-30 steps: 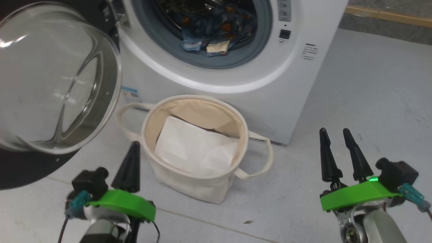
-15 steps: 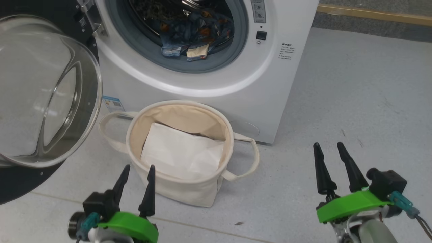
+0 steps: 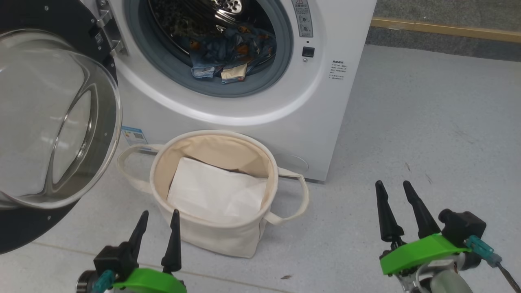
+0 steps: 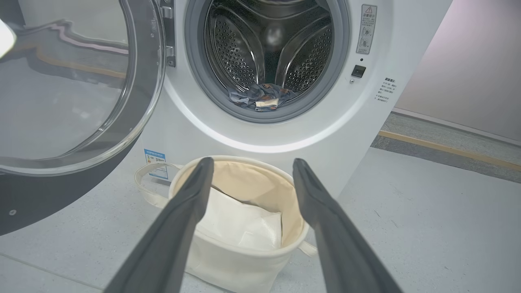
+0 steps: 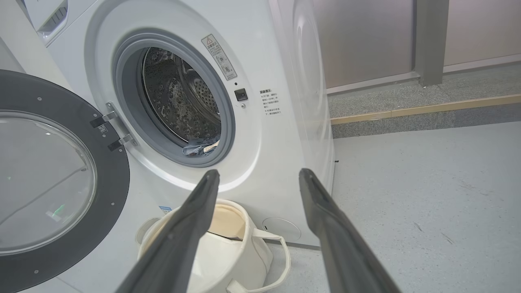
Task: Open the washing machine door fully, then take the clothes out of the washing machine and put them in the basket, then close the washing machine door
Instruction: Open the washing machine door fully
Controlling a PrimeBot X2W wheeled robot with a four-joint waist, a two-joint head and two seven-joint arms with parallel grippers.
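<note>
The washing machine [image 3: 325,106] stands with its door [image 3: 44,122] swung wide to the left, glass bowl bulging outward; the door [image 4: 69,89] also shows in the left wrist view. Blue printed clothes [image 3: 228,53] with a beige patch lie at the drum's front lip, also seen as clothes [image 4: 262,97] and clothes [image 5: 201,147]. The cream basket [image 3: 211,240] sits on the floor before the machine, a white sheet inside. My left gripper [image 3: 158,215] is open near the basket's front left. My right gripper [image 3: 394,185] is open over bare floor to the right.
Grey floor [image 3: 427,122] spreads to the right of the machine. A raised kerb with a wooden strip [image 3: 447,29] runs along the far side. The open door's black rim [image 3: 24,232] reaches low at the left, close to my left arm.
The head camera has shifted, so machine and basket sit further left and lower. My left gripper went from closed to fully open and dropped lower; the right gripper sank slightly.
</note>
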